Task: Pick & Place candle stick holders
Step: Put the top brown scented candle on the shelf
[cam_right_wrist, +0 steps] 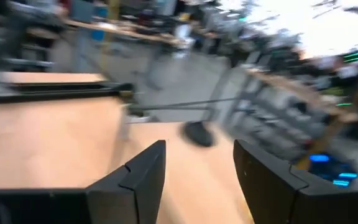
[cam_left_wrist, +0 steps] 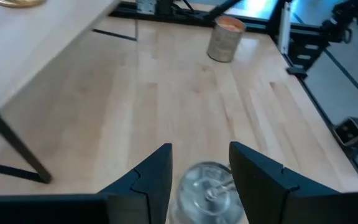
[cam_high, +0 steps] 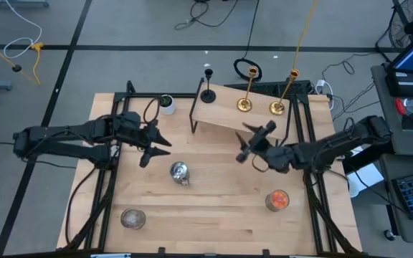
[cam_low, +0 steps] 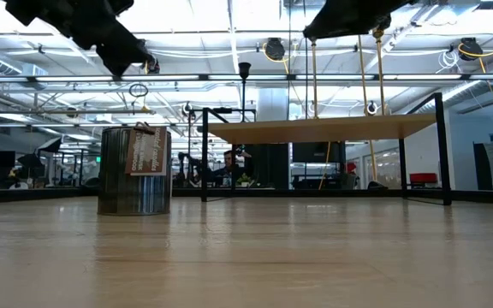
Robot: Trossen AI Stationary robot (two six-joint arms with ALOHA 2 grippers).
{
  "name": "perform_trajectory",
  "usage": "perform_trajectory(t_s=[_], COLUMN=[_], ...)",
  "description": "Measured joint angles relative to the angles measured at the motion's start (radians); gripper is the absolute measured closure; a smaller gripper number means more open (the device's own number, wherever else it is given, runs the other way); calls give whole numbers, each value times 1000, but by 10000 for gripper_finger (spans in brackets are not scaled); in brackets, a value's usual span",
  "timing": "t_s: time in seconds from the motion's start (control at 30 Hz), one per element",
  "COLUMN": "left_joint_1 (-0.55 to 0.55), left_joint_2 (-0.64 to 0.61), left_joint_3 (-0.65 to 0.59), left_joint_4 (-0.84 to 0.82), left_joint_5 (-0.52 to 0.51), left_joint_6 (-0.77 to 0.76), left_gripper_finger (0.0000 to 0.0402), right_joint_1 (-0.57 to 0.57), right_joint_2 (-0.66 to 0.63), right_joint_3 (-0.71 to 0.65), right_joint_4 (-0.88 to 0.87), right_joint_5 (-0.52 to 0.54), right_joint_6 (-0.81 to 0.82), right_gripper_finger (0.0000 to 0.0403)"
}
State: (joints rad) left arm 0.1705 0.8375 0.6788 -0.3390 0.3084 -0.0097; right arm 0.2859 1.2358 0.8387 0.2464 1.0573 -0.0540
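A slim black stemmed holder [cam_high: 208,93] and two brass holders [cam_high: 244,104] [cam_high: 277,107] stand on the raised wooden shelf [cam_high: 224,115] at the back. One silvery glass cup [cam_high: 180,172] stands mid-table and another [cam_high: 133,218] near the front left. An orange-red glass cup [cam_high: 277,201] stands at the front right. My left gripper [cam_high: 156,149] is open in the air just left of the mid-table cup, which shows between its fingers in the left wrist view [cam_left_wrist: 207,193]. My right gripper [cam_high: 253,142] is open and empty, raised near the shelf's front edge.
A small white cup with a dark inside [cam_high: 166,104] stands at the back, left of the shelf. The shelf's black legs [cam_high: 194,118] stand on the table. Black frame rails run along the table's left and right sides [cam_high: 314,193].
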Motion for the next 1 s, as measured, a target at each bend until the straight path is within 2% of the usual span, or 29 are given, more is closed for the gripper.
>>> perform_trajectory(t_s=[0.13,0.27,0.4,0.47,0.7,1.0], left_joint_1=[-49,-92,-115,-119,-148,-161], left_joint_2=[10,44,103,137,272,381], left_joint_3=[-6,-33,-36,-36,-36,-36], left_joint_4=[-8,-6,-8,-9,-9,6], left_joint_5=[-3,-40,-195,-233,-241,-273], left_joint_6=[-41,-98,-139,-154,-177,-267], left_gripper_finger=[236,236,236,236,236,236], right_joint_1=[26,31,28,28,28,28], right_joint_2=[0,1,1,1,1,1], right_joint_3=[-34,-84,-139,-167,-265,-317], right_joint_4=[-11,-11,-4,44,217,273], right_joint_5=[-165,-239,-248,-248,-248,-248], right_joint_6=[122,203,277,279,278,277], right_gripper_finger=[223,223,223,223,227,231])
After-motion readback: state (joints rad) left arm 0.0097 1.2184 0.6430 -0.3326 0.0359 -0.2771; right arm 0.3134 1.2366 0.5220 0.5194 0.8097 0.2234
